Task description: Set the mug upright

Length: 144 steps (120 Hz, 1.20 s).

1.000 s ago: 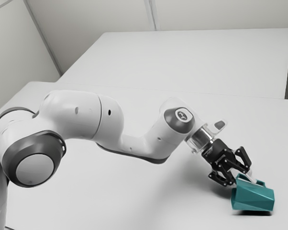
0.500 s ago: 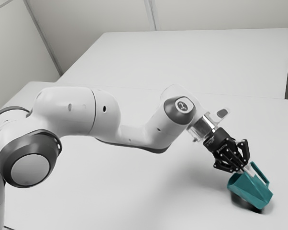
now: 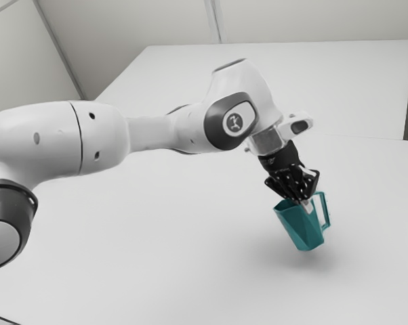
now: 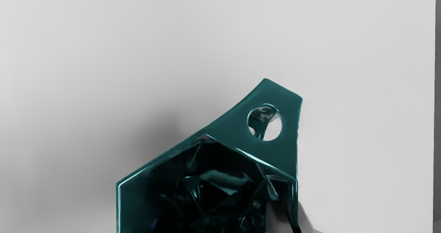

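One white emblem, a stylised mark of crossing strokes, sits on an oval badge (image 3: 235, 122) at the wrist end of the white arm (image 3: 150, 133); it carries no letters that can be made out. Small pale markings on the black body of the gripper (image 3: 306, 205) are too small to read.

Teal all over, the mug (image 3: 301, 225) is built of flat facets with crisp edges, its body narrowing toward the base. The wrist view shows an angular rim with bright highlights along its edges and a glossy, nearly black interior with green glints. Its handle (image 3: 326, 211) is a tall angular loop on the side toward the exterior view's right. Seen from the hand, the handle's top is a flat plate narrowing out from the rim, pierced by a round hole (image 4: 265, 122).

The jaws are pinching the mug's wall at the rim, close to the handle: one stands inside the opening, the other against the outside. The mug hangs tilted beneath the gripper, its opening up and toward the exterior view's left, its base down and toward the right. It appears to be held just above the pale surface (image 3: 156, 250), with a soft shadow below it.
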Each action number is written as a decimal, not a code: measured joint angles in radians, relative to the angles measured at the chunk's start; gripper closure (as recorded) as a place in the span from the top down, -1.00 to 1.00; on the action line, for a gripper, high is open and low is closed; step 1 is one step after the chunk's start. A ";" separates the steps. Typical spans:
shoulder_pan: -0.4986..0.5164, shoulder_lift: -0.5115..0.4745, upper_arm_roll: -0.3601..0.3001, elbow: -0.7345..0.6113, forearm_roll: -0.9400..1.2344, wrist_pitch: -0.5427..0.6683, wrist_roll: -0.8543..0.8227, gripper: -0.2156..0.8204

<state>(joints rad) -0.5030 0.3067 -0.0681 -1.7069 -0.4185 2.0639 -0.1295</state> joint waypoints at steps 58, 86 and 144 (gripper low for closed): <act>0.155 -0.203 0.074 -0.158 0.377 -0.066 -0.015 -0.93; 0.257 -0.279 0.074 -0.279 0.427 -0.048 0.023 -0.93; 0.353 -0.284 0.076 -0.452 0.520 0.211 0.112 -0.93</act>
<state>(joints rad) -0.1501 0.0225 0.0077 -2.1592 0.1014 2.2747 -0.0171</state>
